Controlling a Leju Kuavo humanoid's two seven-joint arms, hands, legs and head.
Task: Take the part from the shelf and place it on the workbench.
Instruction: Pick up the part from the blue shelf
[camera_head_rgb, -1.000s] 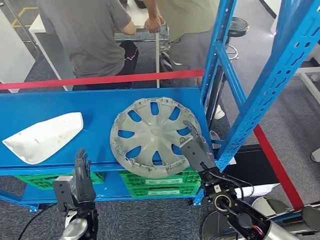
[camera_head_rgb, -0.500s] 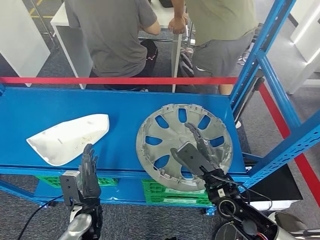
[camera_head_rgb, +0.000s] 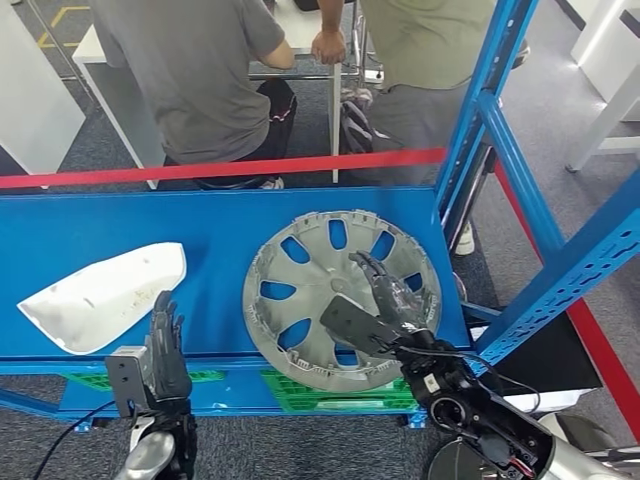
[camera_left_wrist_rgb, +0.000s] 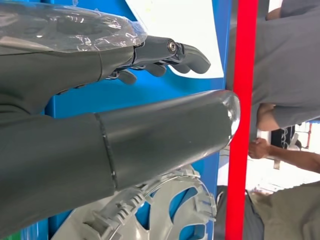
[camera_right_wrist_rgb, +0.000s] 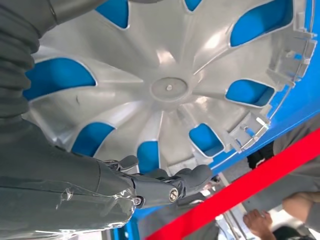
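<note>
Silver hubcap (camera_head_rgb: 332, 290) (inside up) on shelf (camera_head_rgb: 219, 225)

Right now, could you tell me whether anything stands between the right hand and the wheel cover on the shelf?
Nothing visible does: the right hand hangs directly over the silver wheel cover, fingers spread above its spokes, with only open space between them on the blue shelf.

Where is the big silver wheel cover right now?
In the head view, the wheel cover lies on the blue shelf, right of the white part, with the right hand over it.
</note>
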